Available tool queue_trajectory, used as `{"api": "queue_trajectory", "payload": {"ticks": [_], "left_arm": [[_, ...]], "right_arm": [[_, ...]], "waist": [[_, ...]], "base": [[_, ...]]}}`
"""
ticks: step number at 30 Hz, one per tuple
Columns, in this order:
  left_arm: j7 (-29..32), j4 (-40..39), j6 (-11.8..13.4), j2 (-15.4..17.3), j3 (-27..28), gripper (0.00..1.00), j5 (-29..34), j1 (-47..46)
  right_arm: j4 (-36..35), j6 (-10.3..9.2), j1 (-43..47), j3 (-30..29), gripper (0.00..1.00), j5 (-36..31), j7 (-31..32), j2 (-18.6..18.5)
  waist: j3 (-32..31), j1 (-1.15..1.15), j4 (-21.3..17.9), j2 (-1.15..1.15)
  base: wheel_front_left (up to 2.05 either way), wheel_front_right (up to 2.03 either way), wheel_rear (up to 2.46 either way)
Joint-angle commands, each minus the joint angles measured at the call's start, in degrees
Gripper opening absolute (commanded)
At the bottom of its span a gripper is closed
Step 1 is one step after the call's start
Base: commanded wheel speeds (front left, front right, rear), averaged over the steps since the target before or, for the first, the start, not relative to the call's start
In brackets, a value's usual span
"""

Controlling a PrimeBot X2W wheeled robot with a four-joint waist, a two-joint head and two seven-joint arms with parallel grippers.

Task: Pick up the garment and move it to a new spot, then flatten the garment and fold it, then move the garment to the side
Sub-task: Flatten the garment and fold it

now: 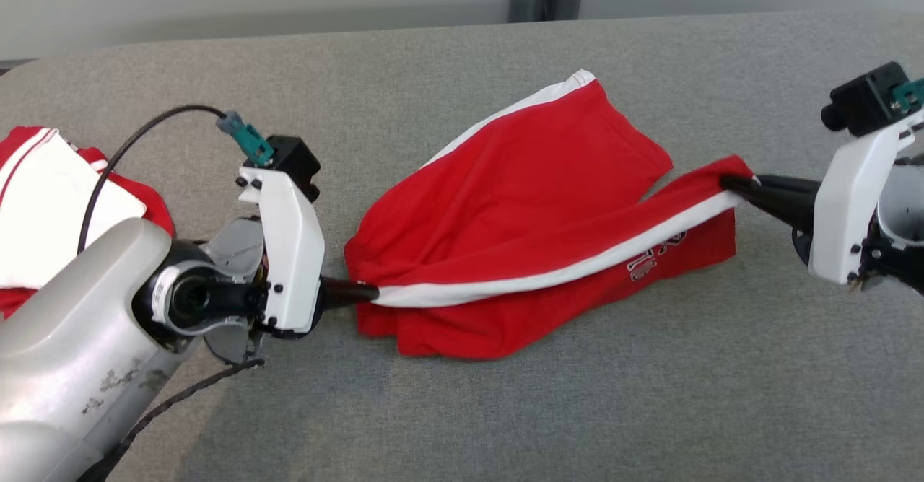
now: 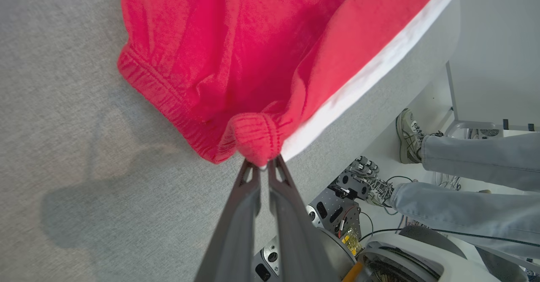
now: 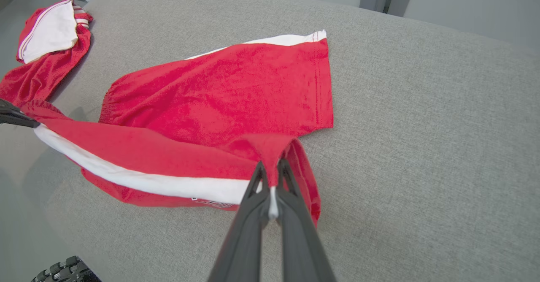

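Red shorts (image 1: 520,215) stretched between both grippers over the grey table (image 1: 650,395).
Left gripper (image 1: 369,293) clamps the waistband, right gripper (image 1: 728,181) the hem; the left wrist view adds a person's legs (image 2: 464,202).

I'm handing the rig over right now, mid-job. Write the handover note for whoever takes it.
Left tool: shut on the red shorts' waistband corner.
Right tool: shut on the hem end of the same white-striped side.
Shorts: striped edge stretched between the tools, the rest draped on the grey surface. Another red-and-white garment lies at far left.
Done: grasped and lifted.
To do: flatten, fold, move aside.
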Motion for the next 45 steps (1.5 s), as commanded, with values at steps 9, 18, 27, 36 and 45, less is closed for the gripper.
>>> {"api": "queue_trajectory", "payload": {"ticks": [9, 18, 27, 36, 45], "left_arm": [[0.7, 6.9, -0.5, -3.7, 0.6, 0.0, 1.3, -7.3], [0.5, 10.2, -1.0, -5.2, 2.4, 0.0, 0.4, -10.9], [-1.2, 12.7, 0.0, -7.9, 3.2, 0.0, 1.7, -14.6], [-1.5, 14.6, -1.0, -9.9, 2.9, 0.0, 2.3, -17.0], [-3.4, 17.0, -1.4, -10.7, 3.4, 1.0, 2.9, -17.7]], "right_arm": [[7.3, 0.0, -8.2, -0.4, 0.0, -2.0, 0.5, 4.7], [14.8, -0.01, -12.6, -1.0, 0.0, 0.2, -1.1, 5.8], [19.9, 0.0, -18.6, 0.5, 0.0, 0.6, -1.7, 7.8], [24.2, -0.01, -23.3, 3.0, 0.0, 0.0, -3.3, 9.1], [27.4, -0.01, -24.3, 5.0, 1.0, 1.7, -5.5, 10.3]], "waist": [[4.9, 0.0, 2.3, 0.0], [8.4, 0.0, 5.0, 0.0], [12.2, 0.0, 6.8, 0.0], [14.3, 0.0, 7.9, 0.0], [14.4, 0.0, 8.2, 0.0]], "base": [[0.0, 0.0, 0.0], [0.0, 0.0, 0.0], [0.0, 0.0, 0.0], [0.0, 0.0, 0.0], [0.0, 0.0, 0.0]]}}
